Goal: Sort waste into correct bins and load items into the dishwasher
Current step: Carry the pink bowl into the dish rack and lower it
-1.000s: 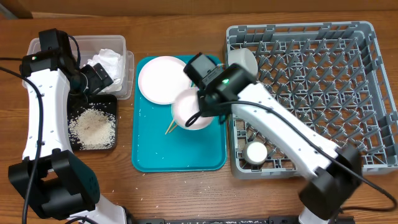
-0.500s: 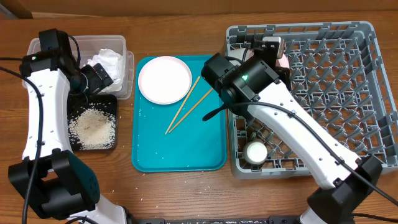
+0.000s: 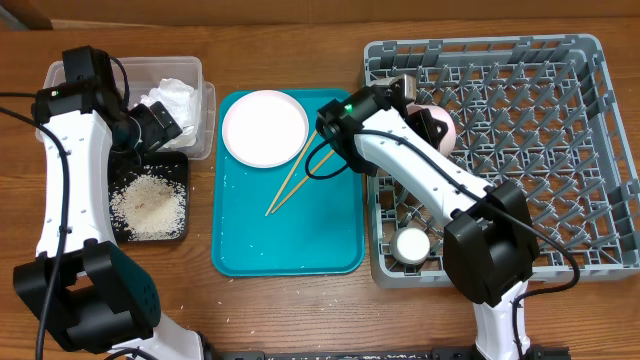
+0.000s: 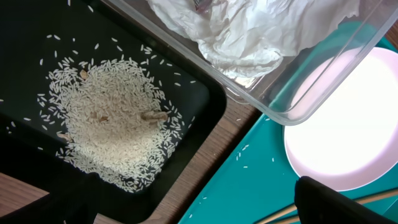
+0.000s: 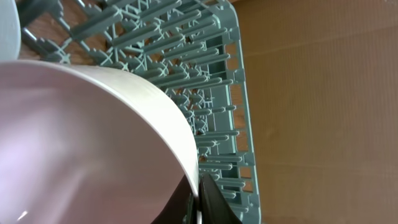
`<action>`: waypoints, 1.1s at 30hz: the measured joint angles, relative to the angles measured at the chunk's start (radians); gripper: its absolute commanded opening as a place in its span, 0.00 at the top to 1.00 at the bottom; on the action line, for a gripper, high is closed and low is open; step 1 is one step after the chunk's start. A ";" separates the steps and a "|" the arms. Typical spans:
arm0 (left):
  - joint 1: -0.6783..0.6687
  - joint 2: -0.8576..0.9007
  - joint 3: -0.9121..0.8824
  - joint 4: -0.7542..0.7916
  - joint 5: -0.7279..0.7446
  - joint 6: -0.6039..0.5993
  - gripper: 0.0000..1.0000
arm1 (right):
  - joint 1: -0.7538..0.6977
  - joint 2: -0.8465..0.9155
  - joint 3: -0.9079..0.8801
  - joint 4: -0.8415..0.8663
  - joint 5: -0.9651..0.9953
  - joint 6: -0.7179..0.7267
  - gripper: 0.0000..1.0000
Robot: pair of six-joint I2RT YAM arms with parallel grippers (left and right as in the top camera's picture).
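The smaller white bowl [image 3: 437, 126] is held tilted over the dish rack [image 3: 560, 150], at the rack's side nearest the teal tray [image 3: 290, 250] — the right gripper [image 5: 198, 198] is clamped on its rim. A small white cup [image 3: 410, 243] is stood inside the rack. Beside the rack, the large white plate [image 3: 265, 128] and two chopsticks [image 3: 298, 172] are laid on the teal tray. Farthest from the rack, the left gripper [image 3: 160, 122] is hung with fingers spread, nothing held, over the clear tub [image 3: 205, 95] with the napkin [image 4: 249, 31] and the black tray [image 4: 25, 37] of rice [image 4: 112, 137].
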 measured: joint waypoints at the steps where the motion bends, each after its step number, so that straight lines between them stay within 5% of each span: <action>1: 0.000 0.000 0.000 0.000 0.000 0.000 0.00 | -0.006 0.000 0.000 0.001 -0.009 -0.002 0.96; 18: 0.000 0.000 0.000 0.000 0.000 0.000 0.00 | 0.013 -0.002 0.000 -0.009 -0.096 -0.003 0.96; 26: 0.000 0.000 0.000 0.000 0.000 0.000 0.00 | 0.040 -0.002 0.000 -0.023 -0.197 -0.017 0.67; 33: 0.000 0.000 0.000 0.000 0.000 0.000 0.00 | 0.072 -0.002 -0.001 -0.014 -0.370 -0.037 0.60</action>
